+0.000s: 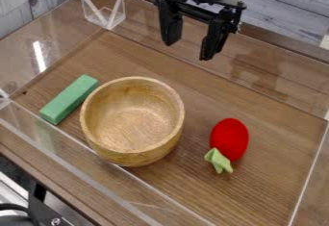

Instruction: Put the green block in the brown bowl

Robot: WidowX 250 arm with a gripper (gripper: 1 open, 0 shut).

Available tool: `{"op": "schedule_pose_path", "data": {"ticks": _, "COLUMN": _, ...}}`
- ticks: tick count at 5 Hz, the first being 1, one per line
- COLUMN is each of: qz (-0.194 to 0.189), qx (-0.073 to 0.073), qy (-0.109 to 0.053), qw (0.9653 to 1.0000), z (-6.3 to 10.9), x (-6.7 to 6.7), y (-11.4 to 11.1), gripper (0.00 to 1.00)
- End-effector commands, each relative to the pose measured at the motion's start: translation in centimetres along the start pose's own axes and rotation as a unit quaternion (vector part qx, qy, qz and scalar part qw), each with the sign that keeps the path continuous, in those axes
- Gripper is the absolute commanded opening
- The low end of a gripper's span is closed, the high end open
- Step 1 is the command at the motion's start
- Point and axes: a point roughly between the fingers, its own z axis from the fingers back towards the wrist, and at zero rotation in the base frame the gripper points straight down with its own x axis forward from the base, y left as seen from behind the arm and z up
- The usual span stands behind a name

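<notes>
A robot gripper hangs above the far side of the wooden bench, fingers spread wide and empty, while the green block lies just left of the brown bowl, so a careless descent could nudge the bowl.
</notes>
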Motion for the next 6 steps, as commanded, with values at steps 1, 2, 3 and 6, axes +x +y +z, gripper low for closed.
{"op": "schedule_pose_path", "data": {"ticks": 1, "qz": 0.003, "qx": -0.002, "qy": 0.015, "qw": 0.9999, "z": -1.2, "x": -0.4, "y": 0.3, "gripper": 1.0}}
{"op": "schedule_pose_path", "data": {"ticks": 2, "qz": 0.031, "qx": -0.002, "qy": 0.009, "qw": 0.9995, "z": -1.9, "x": -2.4, "y": 3.8, "gripper": 1.0}}
{"op": "schedule_pose_path", "data": {"ticks": 3, "qz": 0.055, "qx": 0.001, "qy": -0.006, "qw": 0.9985, "z": -2.2, "x": -4.4, "y": 8.2, "gripper": 1.0}}
{"op": "schedule_pose_path", "data": {"ticks": 6, "qz": 0.104, "qx": 0.002, "qy": -0.039, "qw": 0.9938, "z": -4.4, "x": -7.9, "y": 18.7, "gripper": 1.0}}
